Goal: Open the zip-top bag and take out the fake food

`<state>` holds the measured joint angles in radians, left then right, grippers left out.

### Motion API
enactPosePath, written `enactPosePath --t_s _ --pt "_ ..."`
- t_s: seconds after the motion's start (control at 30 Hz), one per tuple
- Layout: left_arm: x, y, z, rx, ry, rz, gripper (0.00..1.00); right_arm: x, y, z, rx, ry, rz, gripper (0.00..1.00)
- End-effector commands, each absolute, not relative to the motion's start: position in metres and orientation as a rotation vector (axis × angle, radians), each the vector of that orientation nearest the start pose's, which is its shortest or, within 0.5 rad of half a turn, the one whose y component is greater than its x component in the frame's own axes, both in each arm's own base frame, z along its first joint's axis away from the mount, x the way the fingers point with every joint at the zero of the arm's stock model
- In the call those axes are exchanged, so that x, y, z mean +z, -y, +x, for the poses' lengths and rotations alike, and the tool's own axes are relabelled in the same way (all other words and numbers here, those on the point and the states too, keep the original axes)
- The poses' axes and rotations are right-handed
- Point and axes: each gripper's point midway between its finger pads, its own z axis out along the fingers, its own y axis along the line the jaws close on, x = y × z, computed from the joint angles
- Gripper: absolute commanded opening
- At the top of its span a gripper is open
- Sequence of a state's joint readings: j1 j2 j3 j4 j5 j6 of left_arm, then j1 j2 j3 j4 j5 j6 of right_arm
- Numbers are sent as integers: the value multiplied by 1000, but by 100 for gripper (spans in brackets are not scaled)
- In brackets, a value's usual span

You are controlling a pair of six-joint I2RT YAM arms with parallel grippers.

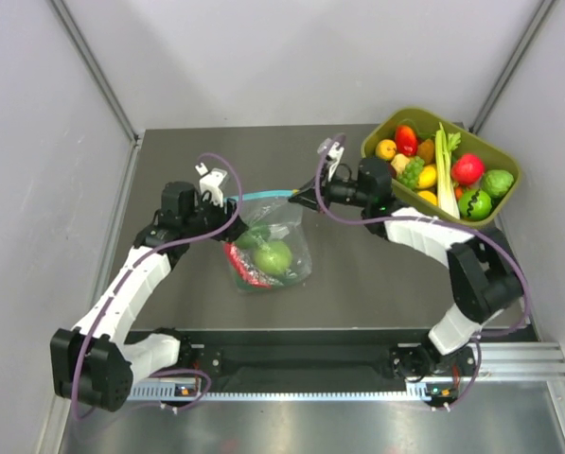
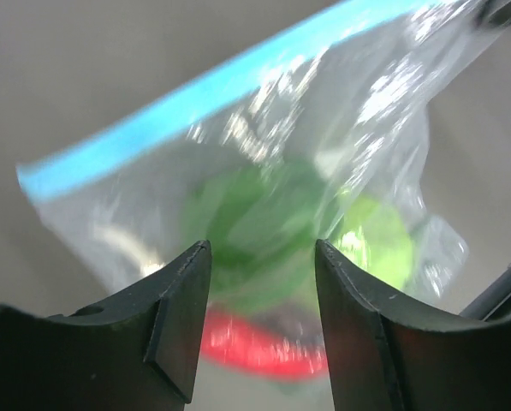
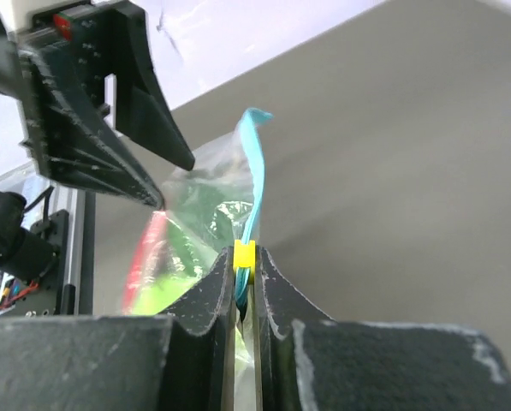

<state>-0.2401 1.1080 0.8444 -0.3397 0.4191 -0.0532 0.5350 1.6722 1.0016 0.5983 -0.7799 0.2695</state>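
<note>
Broadly, the grey tabletop (image 1: 358, 284) fills the middle of the top view, with the left arm (image 1: 135, 274) curving up from lower left and the right arm (image 1: 424, 232) from lower right. An olive tub (image 1: 380, 130) of toy fruit and vegetables sits at upper right, well apart from the bag. The bag (image 1: 273, 241) lies at the centre of the frame between the two grippers, clear and crinkled, with the food (image 1: 263, 253) inside: a pale green cabbage (image 1: 274, 255) low in it, a dark green pepper (image 1: 249, 238) just above and to the left, and a red chili (image 1: 244, 267) along its lower left edge. The left gripper (image 2: 262, 248) is beside the bag's upper left corner; its jaws stand partly open with nothing between them, the bag showing beyond them in the left wrist view. The right gripper (image 3: 245, 265) has its jaws closed on the teal strip (image 3: 255, 171) at the bag's upper right end, with the small yellow slider (image 3: 244, 253) at their tips.
</note>
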Motion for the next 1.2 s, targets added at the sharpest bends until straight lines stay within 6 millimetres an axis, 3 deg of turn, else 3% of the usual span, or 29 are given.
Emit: enactPosePath --t_s 0.0,0.17,0.4,0.5,0.63,0.87,1.17 --pt "219 158 313 -645 -1995 463 57 266 -331 316 1159 -1427 -956 0" --pt "252 171 323 -718 -1920 474 58 275 -319 291 1157 -1406 -986 0" --pt "331 193 343 -714 -1708 550 59 286 -320 249 1215 -1370 -1053 0" --pt "357 206 339 -732 -1604 606 59 284 -325 233 1260 -1363 -1094 0" --pt "359 218 320 -822 -1500 676 60 277 -328 222 1305 -1379 -1120 0" --pt "338 244 272 -1011 -1456 890 64 286 -325 213 1316 -1357 -1154 0" --pt "322 260 255 -1130 -1478 1006 66 307 -323 217 1253 -1310 -1178 0"
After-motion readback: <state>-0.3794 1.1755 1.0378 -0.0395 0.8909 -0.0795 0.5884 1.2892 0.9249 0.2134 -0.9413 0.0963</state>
